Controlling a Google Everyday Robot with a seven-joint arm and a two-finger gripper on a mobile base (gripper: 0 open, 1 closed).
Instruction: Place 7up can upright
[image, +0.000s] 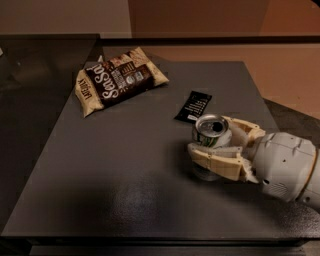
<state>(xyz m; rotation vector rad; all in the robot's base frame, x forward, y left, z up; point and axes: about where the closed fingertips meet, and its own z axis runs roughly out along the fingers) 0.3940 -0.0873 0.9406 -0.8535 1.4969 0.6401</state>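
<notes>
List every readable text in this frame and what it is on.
"SeaSal": large letters on the snack bag; smaller print blurred.
Black packet: white print, unreadable.
7up can, upright between the fingers of the gripper, right side of the table: nothing legible.

The gripper (212, 142), near the table's (125, 190) right edge, has two blocky, cream-coloured fingers (215, 162) with stepped, segmented faces. Behind them sits a smooth, rounded, pale-grey wrist housing (285, 165) with a thin darker seam.
</notes>
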